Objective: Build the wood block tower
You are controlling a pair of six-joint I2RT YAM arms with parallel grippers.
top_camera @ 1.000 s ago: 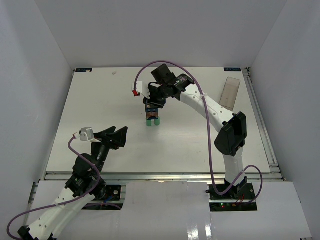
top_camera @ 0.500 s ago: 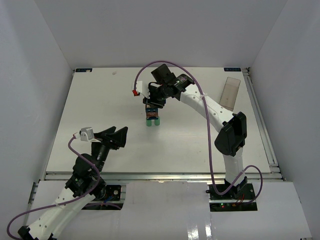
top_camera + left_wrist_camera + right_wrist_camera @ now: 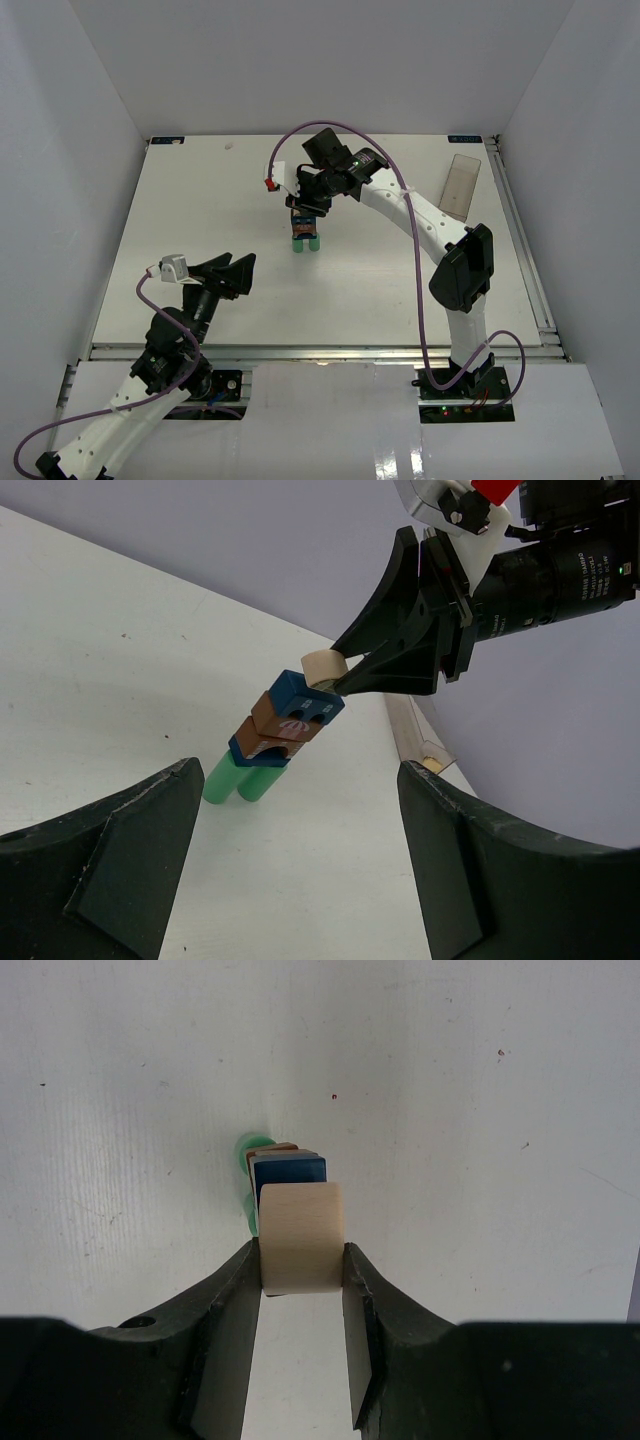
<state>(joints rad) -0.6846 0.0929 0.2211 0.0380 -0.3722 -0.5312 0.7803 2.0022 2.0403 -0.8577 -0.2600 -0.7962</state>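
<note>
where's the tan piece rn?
Centre of the left wrist view: tan piece is held in the right gripper, directly above the top blue block of the tower.

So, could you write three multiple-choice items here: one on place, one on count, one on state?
1. Where is the tan piece?
A in the left pincer
B under the green cylinders
C in the right pincer, over the tower

2. How many green cylinders?
A two
B one
C four

3. The left pincer is:
A shut on a block
B open
C shut on the tan piece

Key: 1 C, that pincer clamps it; 2 A, both stand under the tower; 3 B, it gapes with nothing between.
</note>
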